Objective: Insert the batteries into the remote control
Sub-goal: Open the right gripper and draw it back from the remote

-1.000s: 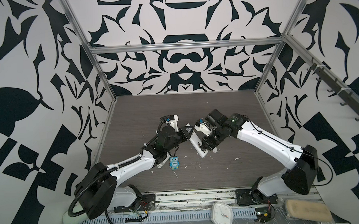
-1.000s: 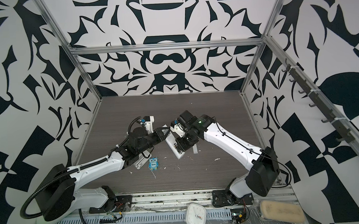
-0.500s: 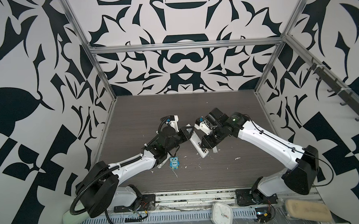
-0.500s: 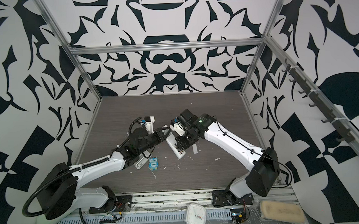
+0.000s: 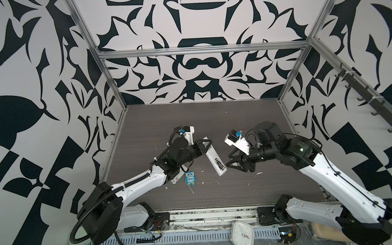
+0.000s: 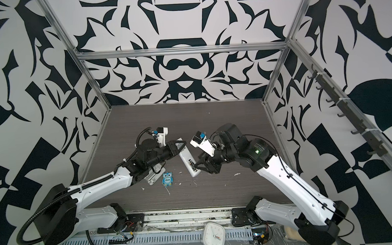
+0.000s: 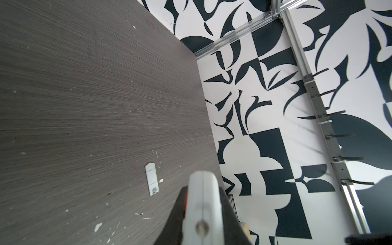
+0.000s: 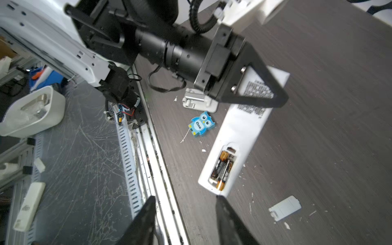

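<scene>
**Remote gripped at one end, both cells in its open bay**

The left fingers are closed on the printed-label end of the remote control, which is turned back-up over the tabletop. From that grip the white body runs toward the right fingers. These stand well apart and hold nothing, and the remote's free end lies just ahead of their tips.

The uncovered compartment at that free end contains the batteries: two dark, copper-banded cylinders lying side by side, lengthwise. The loose cover lies flat beside the right fingers, apart from the remote.

Behind the left fingers, under that wrist, lies a flat grey-white tray, with a blue owl figure just beside it. Beyond the tabletop's edge, a white tub holds clear wrapping and something grey, too blurred to name.
</scene>
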